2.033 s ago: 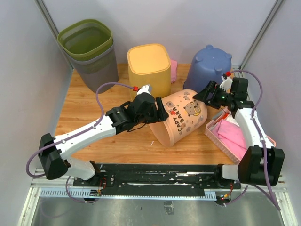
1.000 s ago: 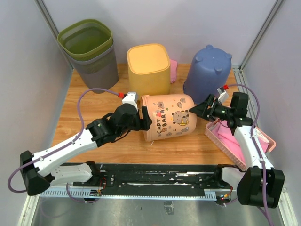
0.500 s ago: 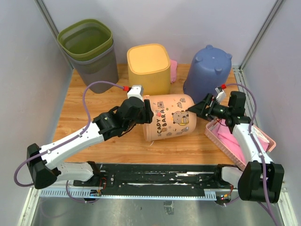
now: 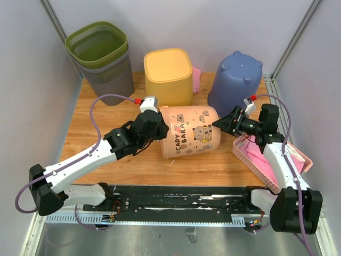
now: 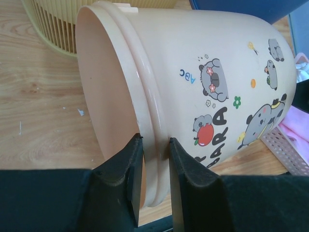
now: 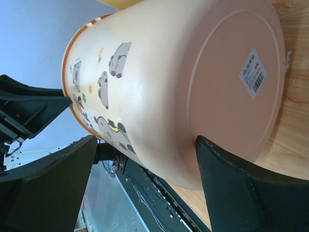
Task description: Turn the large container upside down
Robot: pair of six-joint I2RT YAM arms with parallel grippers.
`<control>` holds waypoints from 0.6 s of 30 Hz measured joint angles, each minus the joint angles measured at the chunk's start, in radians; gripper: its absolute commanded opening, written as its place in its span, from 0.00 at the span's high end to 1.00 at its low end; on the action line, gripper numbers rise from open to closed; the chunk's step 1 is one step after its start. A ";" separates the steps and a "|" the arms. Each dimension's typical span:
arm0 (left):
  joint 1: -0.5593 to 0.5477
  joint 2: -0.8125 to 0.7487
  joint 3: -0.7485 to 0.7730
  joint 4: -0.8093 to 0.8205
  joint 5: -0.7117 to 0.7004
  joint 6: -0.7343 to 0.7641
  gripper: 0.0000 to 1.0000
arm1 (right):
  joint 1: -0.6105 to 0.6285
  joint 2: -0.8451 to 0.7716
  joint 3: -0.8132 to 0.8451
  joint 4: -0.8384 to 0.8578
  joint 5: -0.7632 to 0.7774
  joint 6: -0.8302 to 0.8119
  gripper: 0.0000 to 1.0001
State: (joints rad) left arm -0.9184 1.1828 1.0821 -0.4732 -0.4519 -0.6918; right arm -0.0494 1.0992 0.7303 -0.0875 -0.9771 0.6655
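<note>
The pale wooden table [image 4: 142, 157] carries the large round peach bucket [image 4: 192, 133] on its side, just in front of the yellow square plastic bin [image 4: 168, 74], on the arms' side of it. The mouth faces the left arm and the flat base faces the right arm. I judge the job about half done: the bucket is tipped over but not yet standing on its rim. What is left is to swing the base up and set the mouth flat on the wood.

The left gripper [image 5: 154, 145] is pinched narrow on the bucket's rim, with one finger inside the wall and one outside. The right gripper [image 6: 146, 140] is spread wide around the base end. I cannot tell whether its fingers actually press on the plastic.

Left of the yellow bin stands an olive-green plastic bin [image 4: 98, 50], open side up and nested in a grey plastic bin [image 4: 109, 80]; both are glossy with rounded corners. Right of the yellow bin is a matte blue plastic bin [image 4: 234, 80], upturned, with small knobs on its bottom. The yellow bin is upturned too, smooth on top with ribbed walls.

The peach bucket is thin, smooth, slightly shiny plastic. It tapers toward the base, has a stepped lip at the mouth and is printed with cartoon animals and letters. Right of the yellow bin and nearer the arms sits a pink lattice plastic basket [image 4: 241, 151] holding soft pink cloth [image 4: 258, 154]. A small white barcode sticker [image 6: 252, 72] sits on the bucket's base.
</note>
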 measured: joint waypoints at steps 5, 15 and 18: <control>0.006 -0.031 -0.037 0.021 0.007 -0.009 1.00 | 0.004 -0.066 -0.008 0.016 0.004 0.034 0.16; 0.027 -0.071 -0.115 0.042 0.065 -0.012 1.00 | 0.049 -0.180 0.052 -0.008 0.051 0.075 0.16; 0.027 -0.051 -0.149 0.035 0.107 -0.016 1.00 | 0.078 -0.200 0.138 -0.054 0.070 0.064 0.16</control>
State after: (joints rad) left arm -0.8913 1.1313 0.9329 -0.4385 -0.3447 -0.7078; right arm 0.0288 0.8989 0.8684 -0.1417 -0.9070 0.7292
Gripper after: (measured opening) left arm 0.276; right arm 0.843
